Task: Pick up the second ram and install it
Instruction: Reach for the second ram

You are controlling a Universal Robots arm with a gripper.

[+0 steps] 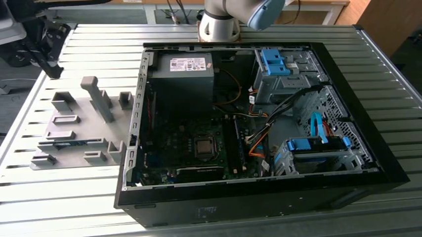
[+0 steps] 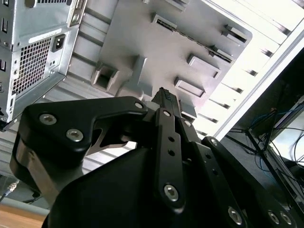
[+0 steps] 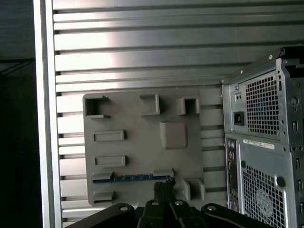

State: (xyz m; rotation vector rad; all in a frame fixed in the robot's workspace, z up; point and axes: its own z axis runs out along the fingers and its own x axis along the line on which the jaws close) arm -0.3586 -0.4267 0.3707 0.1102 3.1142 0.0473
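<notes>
The black metal pincer (image 2: 164, 94) held its two slim fingers (image 2: 165, 105) pressed together at the tips; behind them, its bolted black linkage bars (image 2: 167, 147) fanned out toward the wrist.

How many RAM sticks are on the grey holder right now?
1. The ram sits on the holder, on the exterior view's left of the case. The holder's other slots look empty.

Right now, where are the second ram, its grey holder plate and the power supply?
second ram (image 3: 135, 177): first wrist view, middle of the bluish stick.
grey holder plate (image 3: 142, 147): first wrist view, bare flat surface.
power supply (image 1: 181, 84): exterior view, dark face below its label.
</notes>
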